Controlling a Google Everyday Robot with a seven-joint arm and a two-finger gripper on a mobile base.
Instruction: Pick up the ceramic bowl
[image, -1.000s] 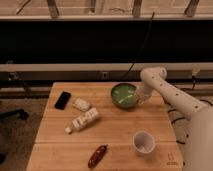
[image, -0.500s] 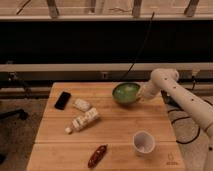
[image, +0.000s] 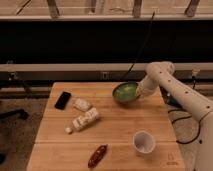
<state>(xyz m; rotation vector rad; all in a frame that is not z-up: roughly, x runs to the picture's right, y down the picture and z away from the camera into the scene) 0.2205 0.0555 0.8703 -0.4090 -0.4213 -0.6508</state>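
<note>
The ceramic bowl (image: 124, 92) is round and glossy green. It is at the back right of the wooden table (image: 115, 130), tipped with its inside facing the camera and its right side raised off the tabletop. My gripper (image: 139, 91) is at the bowl's right rim, at the end of the white arm (image: 172, 87) that comes in from the right. It is shut on the rim.
A white cup (image: 144, 142) stands at the front right. A black phone (image: 62, 100), a white packet (image: 82, 104) and a lying white bottle (image: 85, 120) are on the left half. A red-brown snack bag (image: 97, 156) lies near the front edge. A dark cable hangs behind the bowl.
The arm's elbow has risen and shifted right. The bowl has tipped up and lifted slightly at the gripper's side.
</note>
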